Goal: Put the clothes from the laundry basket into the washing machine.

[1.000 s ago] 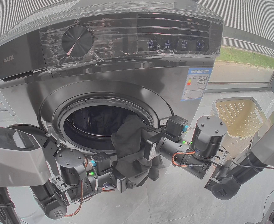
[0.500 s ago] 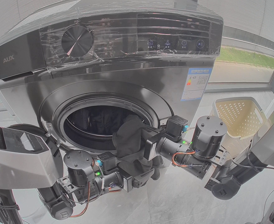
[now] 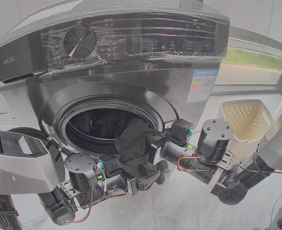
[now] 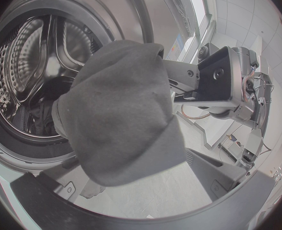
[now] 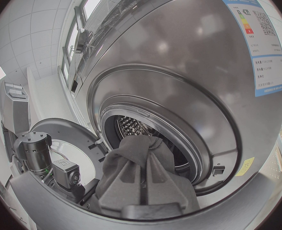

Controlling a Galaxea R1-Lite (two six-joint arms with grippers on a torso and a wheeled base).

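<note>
Head view: right tool [image 5: 144,157] clamps the dark garment [image 3: 133,141] at 4 o'clock of the washing machine [image 3: 121,87] mouth. Left tool [image 3: 150,180] gapes wide underneath.

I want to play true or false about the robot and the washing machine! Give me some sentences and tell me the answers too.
1. The washing machine's door is shut. False: it stands open.
2. The right tool grips a dark garment at the opening. True.
3. The laundry basket is heaped with clothes. False: no clothes show inside it.
4. The left tool is open, below the garment. True.
</note>
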